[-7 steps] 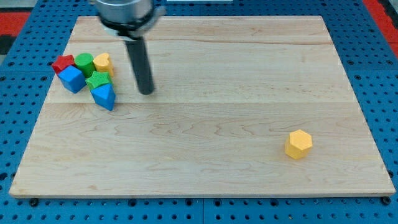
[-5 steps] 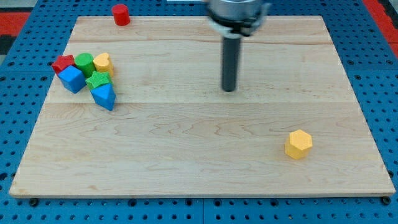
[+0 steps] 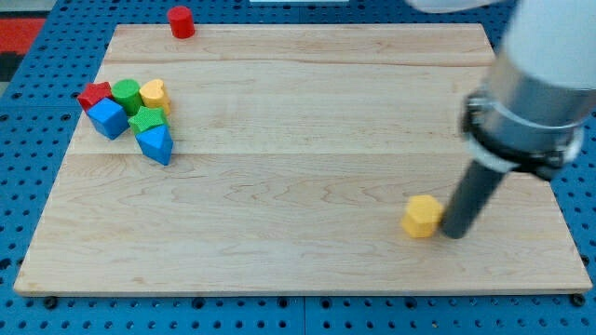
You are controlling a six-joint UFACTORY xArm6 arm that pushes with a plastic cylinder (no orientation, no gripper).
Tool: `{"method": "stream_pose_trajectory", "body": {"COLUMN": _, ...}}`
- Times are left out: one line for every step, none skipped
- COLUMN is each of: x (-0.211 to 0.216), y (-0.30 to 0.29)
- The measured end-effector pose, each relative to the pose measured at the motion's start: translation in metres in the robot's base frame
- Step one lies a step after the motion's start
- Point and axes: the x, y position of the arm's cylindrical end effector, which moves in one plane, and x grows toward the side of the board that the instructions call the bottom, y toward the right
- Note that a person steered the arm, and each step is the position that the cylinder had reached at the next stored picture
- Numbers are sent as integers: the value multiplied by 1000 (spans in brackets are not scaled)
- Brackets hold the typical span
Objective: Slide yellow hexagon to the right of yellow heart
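A pale wooden board (image 3: 307, 140) lay on a blue pegboard bench (image 3: 28, 186), with a patch of red matting (image 3: 19, 37) at the view's top left corner. The arm carried no pincer, only a dark rod, and my tip (image 3: 454, 234) stood on the board at the view's lower right, touching or just beside the right side of the yellow hexagon (image 3: 422, 216). The yellow heart (image 3: 154, 93) sat far across the board at the view's upper left, packed into a cluster with a red block (image 3: 93, 94) of unclear shape, a green cylinder (image 3: 126, 94), a blue cube-like block (image 3: 108, 118), a second green block (image 3: 146, 121) and a blue triangle (image 3: 155, 143). A red cylinder (image 3: 181, 20) stood alone near the board's top edge. The wood between the hexagon and the heart held no other blocks.
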Motion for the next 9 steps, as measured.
{"method": "stream_pose_trajectory", "body": {"x": -9, "y": -63}}
{"method": "stream_pose_trajectory", "body": {"x": -39, "y": -107}}
{"method": "stream_pose_trajectory", "body": {"x": -71, "y": -137}}
{"method": "stream_pose_trajectory", "body": {"x": -102, "y": -154}}
{"method": "stream_pose_trajectory", "body": {"x": -127, "y": -163}}
{"method": "stream_pose_trajectory", "body": {"x": -155, "y": -163}}
{"method": "stream_pose_trajectory", "body": {"x": -174, "y": -191}}
{"method": "stream_pose_trajectory", "body": {"x": -180, "y": -247}}
{"method": "stream_pose_trajectory", "body": {"x": -193, "y": -268}}
